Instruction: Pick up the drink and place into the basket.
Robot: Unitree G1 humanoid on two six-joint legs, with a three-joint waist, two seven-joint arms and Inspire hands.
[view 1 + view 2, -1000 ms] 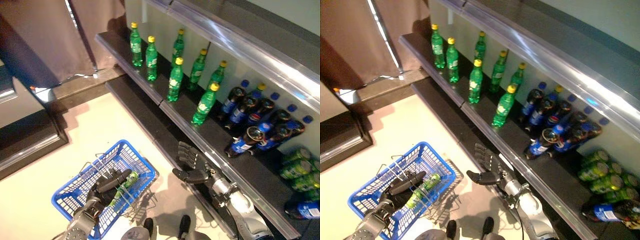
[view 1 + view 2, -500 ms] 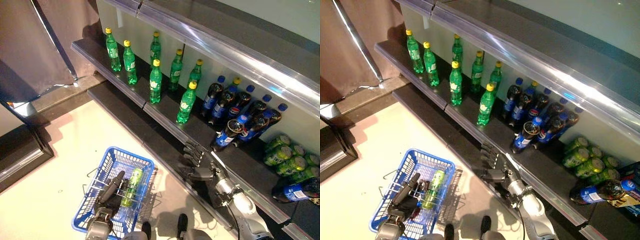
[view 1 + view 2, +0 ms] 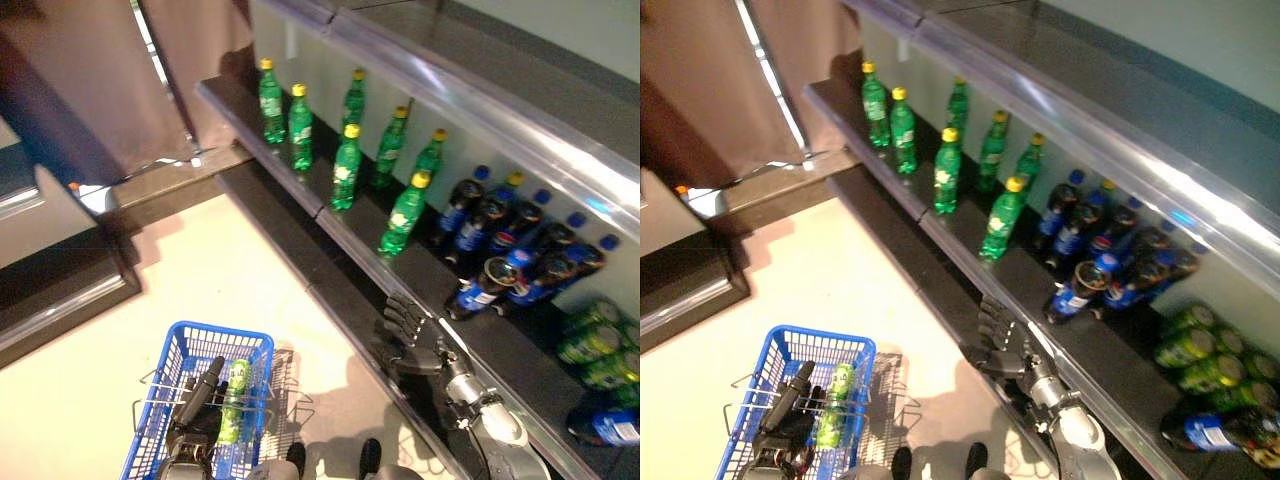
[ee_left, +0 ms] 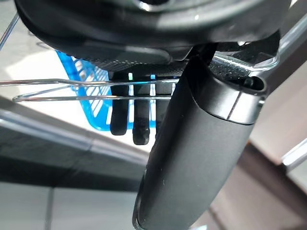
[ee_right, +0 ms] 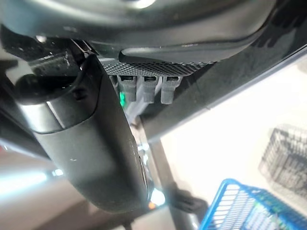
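Note:
A green drink lies inside the blue basket on the pale floor. My left hand rests in the basket right beside the drink, fingers closed around the basket's wire handles. In the left wrist view its fingers reach past the basket's wire handle. My right hand hovers open at the front edge of the low shelf, below the shelved bottles, with nothing in it.
Several green bottles stand on the shelf. Dark cola bottles and green cans lie further right. The basket's wire handles are raised across its top, in my left hand. A dark step borders the floor on the left.
The camera has swung, shifting the whole picture. My left hand's fingers, over the drink a second ago, now lie beside it in the basket. The right hand stays open by the shelf.

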